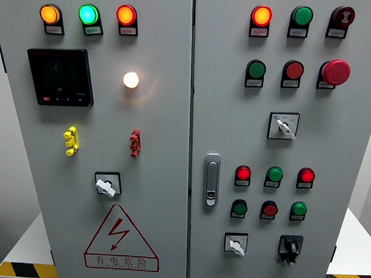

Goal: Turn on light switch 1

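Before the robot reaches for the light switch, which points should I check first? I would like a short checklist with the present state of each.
1. Robot hands in view: not ok, neither shows.
2. Which control is switch 1: cannot tell, labels too small to read.
3. Candidate rotary switch on the left door unobstructed: ok.
4. White bulb on the left door: already lit; whether switch 1 controls it, cannot tell.
5. Red mushroom button stands apart from the rotary switches: ok.
6. Door handle flush, doors closed: ok.
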`<state>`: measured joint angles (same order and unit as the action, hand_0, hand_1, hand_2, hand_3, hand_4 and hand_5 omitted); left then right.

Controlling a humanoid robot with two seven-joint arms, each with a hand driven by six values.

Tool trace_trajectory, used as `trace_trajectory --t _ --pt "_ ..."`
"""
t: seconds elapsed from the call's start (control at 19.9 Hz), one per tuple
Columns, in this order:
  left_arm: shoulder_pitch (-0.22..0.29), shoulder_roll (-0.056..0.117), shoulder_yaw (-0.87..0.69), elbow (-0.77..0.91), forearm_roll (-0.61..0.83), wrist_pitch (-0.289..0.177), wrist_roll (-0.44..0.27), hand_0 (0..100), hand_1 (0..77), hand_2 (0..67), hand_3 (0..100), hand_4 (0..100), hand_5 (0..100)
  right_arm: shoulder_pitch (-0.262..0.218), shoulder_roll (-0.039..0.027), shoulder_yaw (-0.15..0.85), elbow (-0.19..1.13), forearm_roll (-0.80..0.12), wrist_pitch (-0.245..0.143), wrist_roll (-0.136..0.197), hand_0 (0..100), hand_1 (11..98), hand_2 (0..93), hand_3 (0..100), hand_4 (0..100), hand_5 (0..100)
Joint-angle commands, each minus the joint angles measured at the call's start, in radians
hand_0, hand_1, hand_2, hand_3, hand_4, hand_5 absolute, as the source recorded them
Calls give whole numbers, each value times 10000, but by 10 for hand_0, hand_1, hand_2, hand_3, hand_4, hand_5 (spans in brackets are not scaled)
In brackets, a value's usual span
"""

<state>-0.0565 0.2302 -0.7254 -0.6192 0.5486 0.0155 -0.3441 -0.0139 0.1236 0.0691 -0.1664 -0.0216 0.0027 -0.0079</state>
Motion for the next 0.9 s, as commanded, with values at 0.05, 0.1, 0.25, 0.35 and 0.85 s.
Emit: trace_trajectory --t 0.05,0.1,0.25,0.35,0.85 --pt "-64 -566 1636 2380 -1111 -1651 -26 0 324 301 673 769 629 1 -9 -1 -8 1 3 2 0 195 0 194 191 107" --pt "-79 -811 1974 3253 -1463 -2478 -56 0 320 299 658 756 621 1 6 -1 7 1 4 2 0 195 0 194 191 107" --pt "-141 -1288 2558 4959 -1896 -4001 -41 0 267 294 573 689 544 1 7 -1 -8 1 4 2 0 195 0 194 191 107" --pt "-141 -1549 3170 5454 -1896 -4066 96 0 215 264 410 579 448 1 6 -1 -8 1 4 2 0 195 0 194 191 107" --pt "366 -1902 4554 5763 -2448 -3913 2168 0 0 37 0 0 8 1 -9 -1 7 1 -12 2 0 196 0 194 191 106"
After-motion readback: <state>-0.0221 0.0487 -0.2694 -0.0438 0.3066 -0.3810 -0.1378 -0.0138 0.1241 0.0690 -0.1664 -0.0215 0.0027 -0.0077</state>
